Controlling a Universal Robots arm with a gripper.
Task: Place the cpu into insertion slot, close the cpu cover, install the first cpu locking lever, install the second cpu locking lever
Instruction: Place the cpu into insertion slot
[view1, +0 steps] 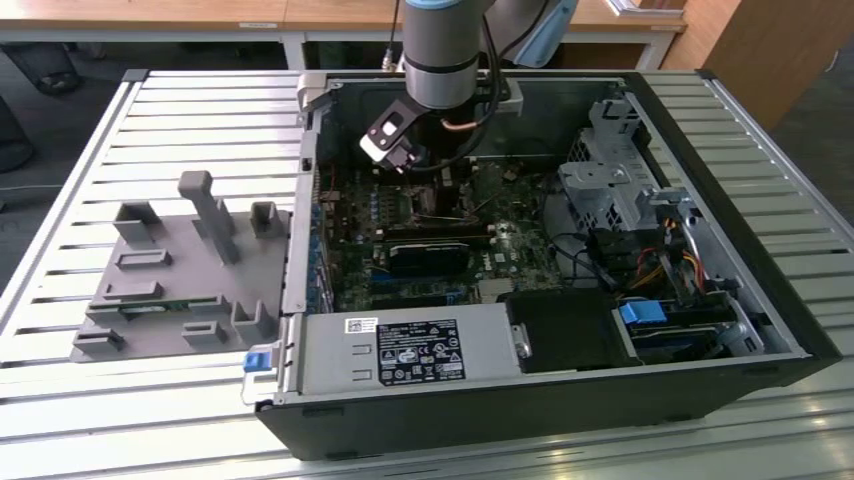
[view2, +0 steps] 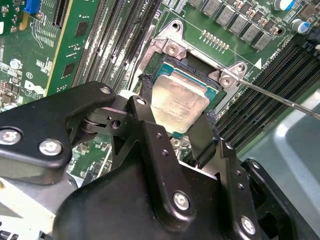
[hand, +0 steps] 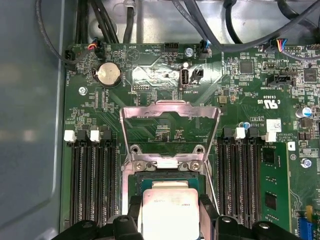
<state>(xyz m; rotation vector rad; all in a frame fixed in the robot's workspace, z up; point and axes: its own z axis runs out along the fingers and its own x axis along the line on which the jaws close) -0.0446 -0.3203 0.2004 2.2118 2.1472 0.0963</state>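
An open black computer case (view1: 534, 415) lies on a slatted metal table (view1: 80, 400), its walls ringing a green motherboard (view1: 514, 250) that is reachable from above. The grey-and-silver robot arm (view1: 441, 50) drops in at the upper middle of the exterior view, close to the case's far wall. A camera module and looped cables hang at its wrist.

In both wrist views, rows of long black memory sockets (hand: 90, 185) flank the work spot closely on two sides. The black two-finger gripper (view2: 177, 100) is clamped on the cpu (view2: 181, 104), a small flat square chip with a tan-silver metal face. One black finger (view2: 144, 97) presses each of two opposite edges. The chip sits directly over the insertion slot (view2: 194, 61), a square socket with a black rim and silvery corner brackets. Whether it is fully seated cannot be told.

The cpu cover (hand: 150, 111), a thin silvery frame with a square window, is swung open behind the socket. A thin bare-metal locking lever (view2: 280, 97) angles away from one bracket, unlatched.

At the exterior view's left, a grey moulded plastic fixture (view1: 174, 270) rests on the table just beside the case. A grey labelled power-supply box (view1: 400, 350) fills the case's near corner.
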